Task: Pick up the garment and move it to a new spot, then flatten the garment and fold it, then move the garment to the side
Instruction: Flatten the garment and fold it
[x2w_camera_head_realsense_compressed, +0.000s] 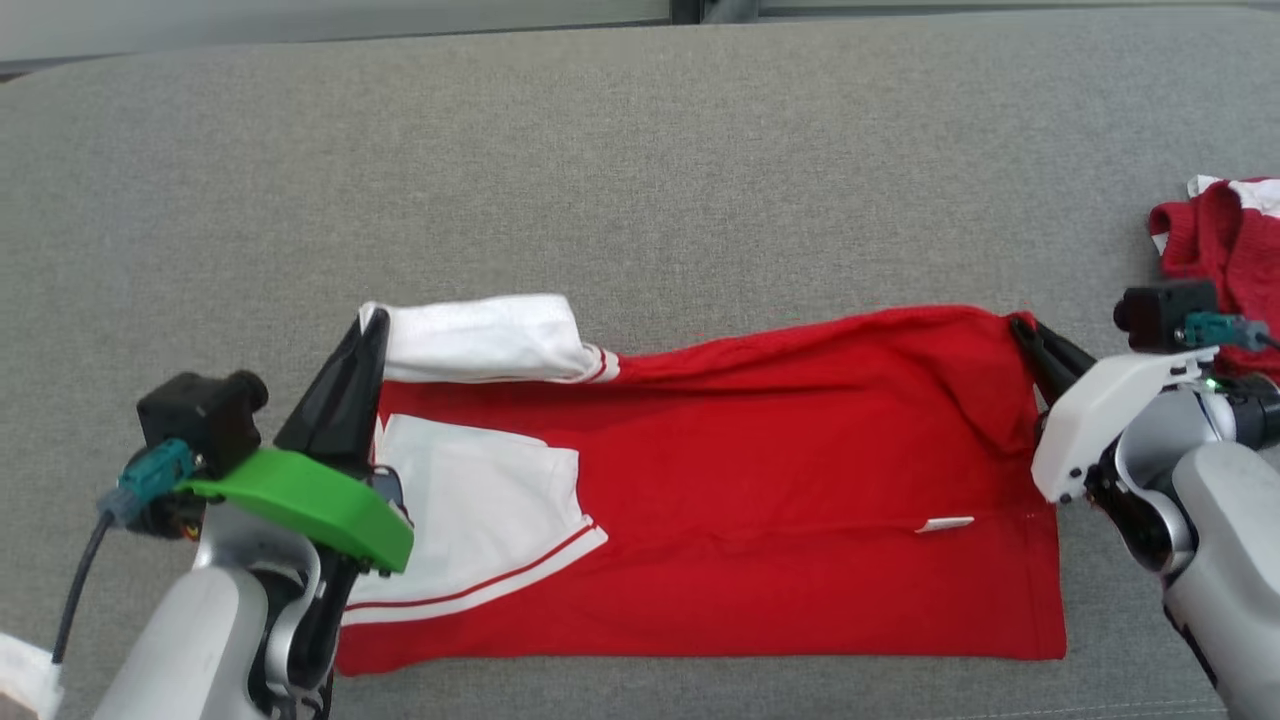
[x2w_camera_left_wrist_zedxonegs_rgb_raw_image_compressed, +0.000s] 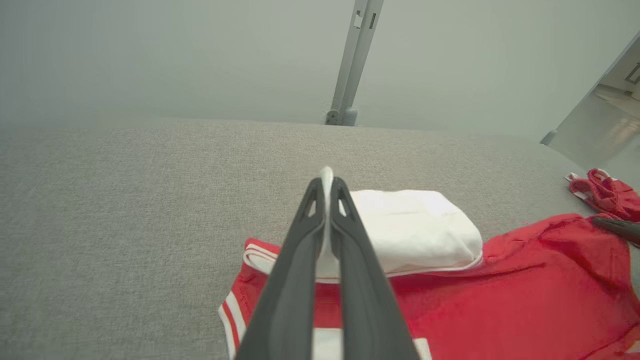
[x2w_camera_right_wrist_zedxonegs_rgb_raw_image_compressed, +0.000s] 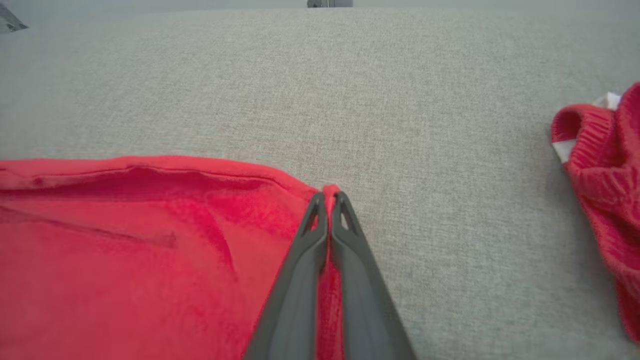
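You have the garment (x2w_camera_head_realsense_compressed: 750, 480) spread on the near half of the grey surface (x2w_camera_head_realsense_compressed: 640, 150). Its long side runs along the surface's near edge, with the white sleeve (x2w_camera_head_realsense_compressed: 480, 338) toward the surface's left side and the red hem toward its right side.

The left gripper (x2w_camera_head_realsense_compressed: 372, 325) is fully closed. In the left wrist view a thin strip of white cloth sits between its fingers (x2w_camera_left_wrist_zedxonegs_rgb_raw_image_compressed: 300, 235), so it has the sleeve end of the garment's far edge. The right gripper (x2w_camera_head_realsense_compressed: 1020, 322) is also fully closed. In the right wrist view it pinches a small red fold at the far hem corner.

I think you hold these two points because they are the two ends of one long edge. With both ends taken, the edge can stay straight and travel as one line, so the cloth does not bunch in the middle. This looks to me like the start of a lengthwise fold toward the surface's near edge, or a pull to make the cloth tight.

A crumpled red cloth (x2w_camera_head_realsense_compressed: 1215, 235) lies at the surface's right end, apart from the garment. Please keep the right arm from dragging it.
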